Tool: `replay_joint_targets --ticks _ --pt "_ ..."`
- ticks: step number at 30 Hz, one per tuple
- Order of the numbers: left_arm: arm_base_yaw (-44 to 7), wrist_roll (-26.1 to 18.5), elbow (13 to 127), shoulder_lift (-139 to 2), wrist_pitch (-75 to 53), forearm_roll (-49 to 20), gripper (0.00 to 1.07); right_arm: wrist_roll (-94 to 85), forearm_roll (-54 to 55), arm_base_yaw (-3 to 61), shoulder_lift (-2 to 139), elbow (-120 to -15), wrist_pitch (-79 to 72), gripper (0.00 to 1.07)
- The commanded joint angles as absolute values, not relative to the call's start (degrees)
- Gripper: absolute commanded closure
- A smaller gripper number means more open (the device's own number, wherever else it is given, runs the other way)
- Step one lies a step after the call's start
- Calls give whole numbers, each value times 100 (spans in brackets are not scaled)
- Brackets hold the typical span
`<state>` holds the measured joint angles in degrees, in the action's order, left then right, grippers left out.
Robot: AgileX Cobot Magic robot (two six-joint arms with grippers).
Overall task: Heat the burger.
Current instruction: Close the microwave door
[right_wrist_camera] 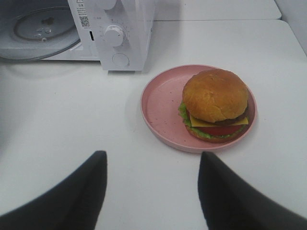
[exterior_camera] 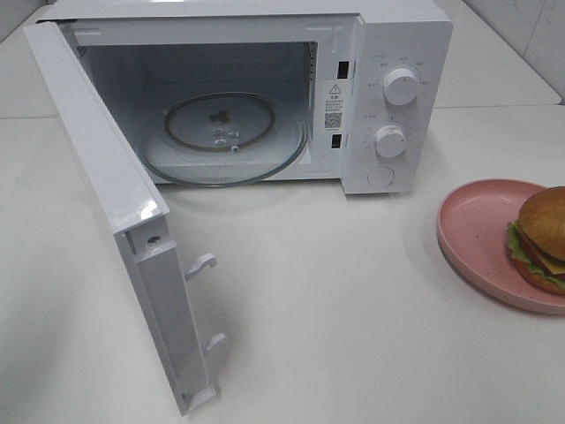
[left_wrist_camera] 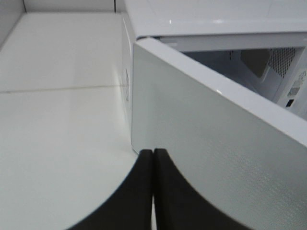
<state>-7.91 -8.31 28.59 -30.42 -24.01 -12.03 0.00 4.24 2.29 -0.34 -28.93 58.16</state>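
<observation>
though the microwave [exterior_camera: 265,97] door [exterior_camera: 115,221] already stands swung wide and the glass turntable [exterior_camera: 225,137] inside is bare, the coming move looks to turn on the left gripper pushing the door shut, not on the burger [right_wrist_camera: 216,103], which lies straight ahead of the right gripper on the pink plate [right_wrist_camera: 160,108], a little toward the plate's far side from the microwave. in the overhead view the plate [exterior_camera: 477,225] sits at the right edge of the table [exterior_camera: 353,300], well apart from the oven and just forward of its control panel [exterior_camera: 397,97], so the right arm is plainly the nearer one. its two dark fingers [right_wrist_camera: 79,191] are spread wide with nothing between them, near the plate but not touching it

the burger [exterior_camera: 540,238] stands upright, bun dome up, roughly round, so it has no real long axis across the table; its stack runs vertically. the cheese corner and tomato face the right wrist camera, the lettuce frills out on the side toward the microwave

the left gripper [left_wrist_camera: 153,191] has its fingers pressed together, holding nothing, and hovers just beside the outer face of the open door [left_wrist_camera: 216,158]; whether it touches the door i cannot tell. neither gripper shows in the overhead view

judging by this, the burger and plate have yet to go in, with the left gripper set to swing the door shut
</observation>
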Motion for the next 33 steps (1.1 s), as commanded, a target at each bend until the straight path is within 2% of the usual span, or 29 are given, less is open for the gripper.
replay_joint_targets --ticks 1,2,3,4,5,6,8,11,13,19,33 --pt "-773 -1312 2830 -3782 -2040 -1822 107 0 401 201 -126 -2882 5747 52" --pt "-796 -1822 2842 -4360 -1874 -2303 107 0 401 201 -126 -2882 5747 52" --pt "-796 -1822 2842 -4360 -1874 -2303 107 0 401 201 -126 -2882 5747 52" --pt "-877 -2406 2916 -4905 -1696 -2739 107 0 401 201 -126 -2882 5747 52" --pt "-940 -2722 2991 -5197 -1639 -2911 107 0 401 201 -126 -2882 5747 52" --pt "-940 -2722 2991 -5197 -1639 -2911 107 0 401 201 -126 -2882 5747 52" --pt "-1232 -3621 3426 -6182 -1593 -3323 107 0 401 201 -126 -2882 5747 52" --pt "-1318 -3747 3564 -6429 -1576 -3380 107 0 401 201 -126 -2882 5747 52" --pt "-1564 -3879 3936 -7042 -1432 -3426 107 0 401 201 -126 -2882 5747 52" --pt "-2108 -3879 4652 -8159 -1197 -3415 107 0 401 201 -126 -2882 5747 52" --pt "-2928 -3873 5357 -9345 -160 -3415 107 0 401 201 -126 -2882 5747 52"
